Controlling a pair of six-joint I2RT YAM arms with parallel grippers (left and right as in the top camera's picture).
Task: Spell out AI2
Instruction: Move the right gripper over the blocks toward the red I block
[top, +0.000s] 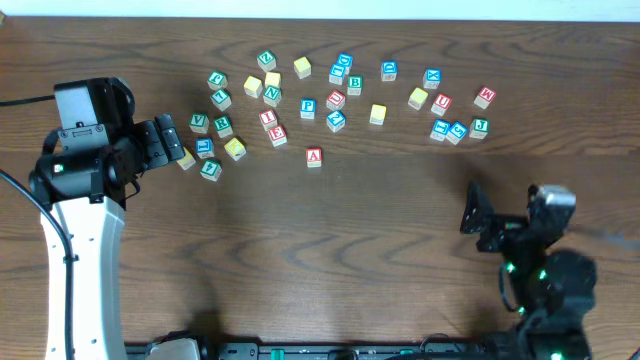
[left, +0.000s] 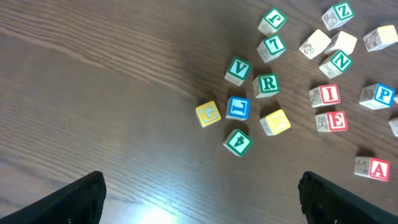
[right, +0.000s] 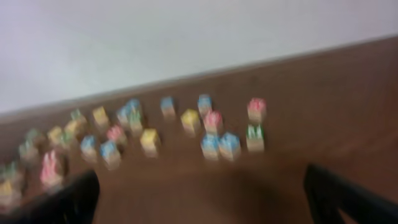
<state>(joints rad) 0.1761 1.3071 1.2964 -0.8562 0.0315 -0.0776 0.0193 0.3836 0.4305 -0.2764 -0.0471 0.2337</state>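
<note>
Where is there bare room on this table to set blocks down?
The wide bare wood on the robot's side of the red A cube, between the left gripper and right gripper. Also right of the W cube. The band of cubes behind A is crowded.

Overhead top-down; both wrists toward cubes (top: 307, 106)

Bare table (top: 380, 250) all around A cube (top: 314, 156)

On desk (top: 330, 260), apart in front of the scatter: A cube (top: 314, 156). Behind-left of it: E cube (top: 277, 133), I cube (top: 267, 118) just behind. Right of those: P cube (top: 307, 106).
</note>
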